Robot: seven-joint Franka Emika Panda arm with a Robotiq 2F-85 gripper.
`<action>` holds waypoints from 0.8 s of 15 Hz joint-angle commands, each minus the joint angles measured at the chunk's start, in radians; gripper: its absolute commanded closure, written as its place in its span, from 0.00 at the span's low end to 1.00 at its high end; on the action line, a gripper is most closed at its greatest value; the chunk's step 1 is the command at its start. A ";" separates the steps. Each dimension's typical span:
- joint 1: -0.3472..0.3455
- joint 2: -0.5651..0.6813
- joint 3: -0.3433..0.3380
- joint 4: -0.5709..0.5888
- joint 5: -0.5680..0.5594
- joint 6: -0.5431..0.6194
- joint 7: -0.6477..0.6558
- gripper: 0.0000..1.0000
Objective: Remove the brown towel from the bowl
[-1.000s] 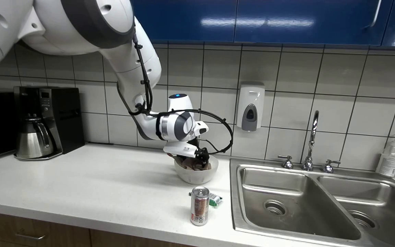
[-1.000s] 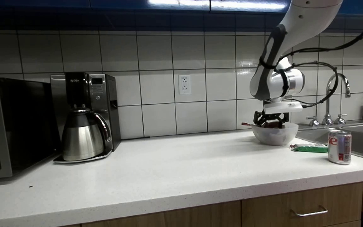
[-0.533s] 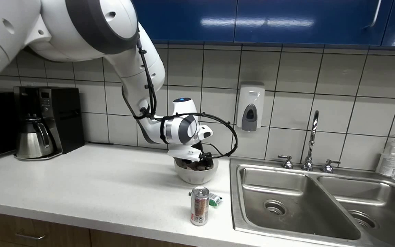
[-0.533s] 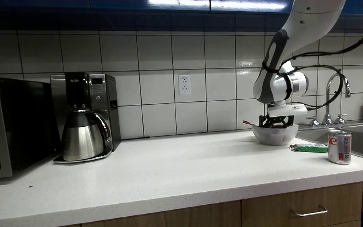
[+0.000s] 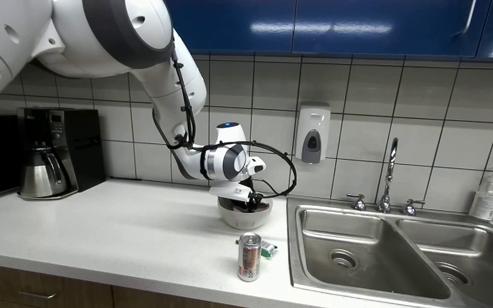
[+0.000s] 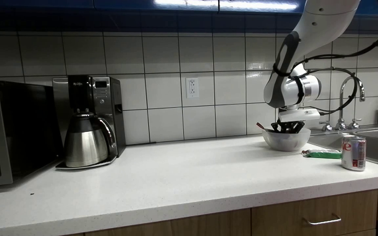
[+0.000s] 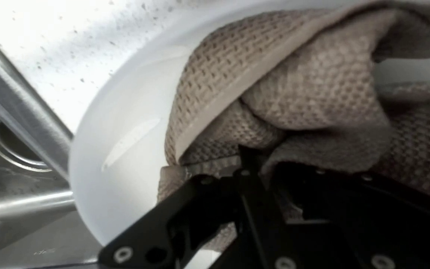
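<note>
The brown towel [image 7: 312, 89], woven and crumpled, lies in the white bowl [image 7: 114, 157] in the wrist view. A fold of it passes between the fingers of my gripper [image 7: 267, 168], which have come together on the cloth; the fingertips themselves are dark and partly covered. In both exterior views the gripper [image 6: 287, 127] reaches down into the bowl [image 5: 244, 220] from above. Over the rim pokes a red-brown strip [image 6: 260, 126]; whether it is the towel's edge I cannot tell. Most of the towel is hidden by the bowl wall in the exterior views.
A drink can [image 5: 250, 256] and a green wrapper [image 6: 323, 154] sit close by the bowl. The sink's rim [image 5: 295, 239] runs beside it. Further along the counter are a coffee maker [image 6: 89, 131] and a microwave [image 6: 28, 131]. The tiled wall [image 6: 197, 121] rises behind.
My gripper has gone lower into the bowl and a little toward the sink. Its jaws have drawn together on the towel. The red-brown strip now tilts up more and sticks out less.
</note>
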 commanded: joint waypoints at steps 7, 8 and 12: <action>-0.007 -0.051 -0.001 -0.031 0.017 -0.010 0.006 0.99; -0.002 -0.064 -0.004 -0.040 0.013 -0.005 0.007 0.99; 0.027 -0.166 -0.024 -0.111 -0.005 0.027 0.018 0.99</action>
